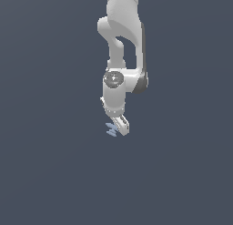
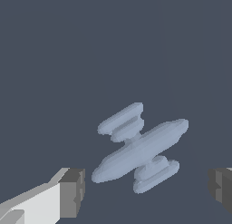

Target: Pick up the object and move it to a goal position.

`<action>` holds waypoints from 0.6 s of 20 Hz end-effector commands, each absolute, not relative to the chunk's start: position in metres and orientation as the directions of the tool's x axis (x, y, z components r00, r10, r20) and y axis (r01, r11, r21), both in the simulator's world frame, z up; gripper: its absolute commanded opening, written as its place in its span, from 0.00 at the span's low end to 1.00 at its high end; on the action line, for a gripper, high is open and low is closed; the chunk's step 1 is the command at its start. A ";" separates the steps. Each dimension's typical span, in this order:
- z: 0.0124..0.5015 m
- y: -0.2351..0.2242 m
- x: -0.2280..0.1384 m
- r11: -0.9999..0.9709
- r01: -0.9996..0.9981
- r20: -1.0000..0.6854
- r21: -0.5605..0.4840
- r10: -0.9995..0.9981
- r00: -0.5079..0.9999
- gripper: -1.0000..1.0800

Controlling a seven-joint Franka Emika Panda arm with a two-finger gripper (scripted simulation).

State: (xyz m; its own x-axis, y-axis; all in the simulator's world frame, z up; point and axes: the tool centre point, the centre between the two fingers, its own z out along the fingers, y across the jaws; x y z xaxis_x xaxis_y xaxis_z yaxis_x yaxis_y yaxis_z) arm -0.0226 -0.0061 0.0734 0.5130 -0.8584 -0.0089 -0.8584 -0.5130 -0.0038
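The object (image 1: 111, 129) is a tiny pale blue-grey piece of short flat parallel bars, lying on the dark grey ground. In the wrist view the object (image 2: 140, 147) fills the middle, one long bar between two shorter ones parallel to it. My white gripper (image 1: 121, 128) hangs just to the exterior view's right of it, fingertips low and close beside it. The wrist view shows the gripper (image 2: 147, 191) open, one grey pad (image 2: 72, 192) on one side and the other pad (image 2: 220, 187) at the frame edge. The object lies ahead of the gap between them, untouched.
The white arm (image 1: 123, 46) comes down from the top of the exterior view. Around it there is only the flat dark grey ground (image 1: 50, 165).
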 end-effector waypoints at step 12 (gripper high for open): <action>0.064 -0.009 -0.026 -0.426 -0.905 -0.001 0.000 -0.905 0.426 0.96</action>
State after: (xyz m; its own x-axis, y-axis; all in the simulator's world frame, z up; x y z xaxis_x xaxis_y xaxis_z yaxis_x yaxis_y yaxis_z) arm -0.0263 -0.0092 0.0646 0.4257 -0.9049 -0.0006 -0.9049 -0.4257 0.0002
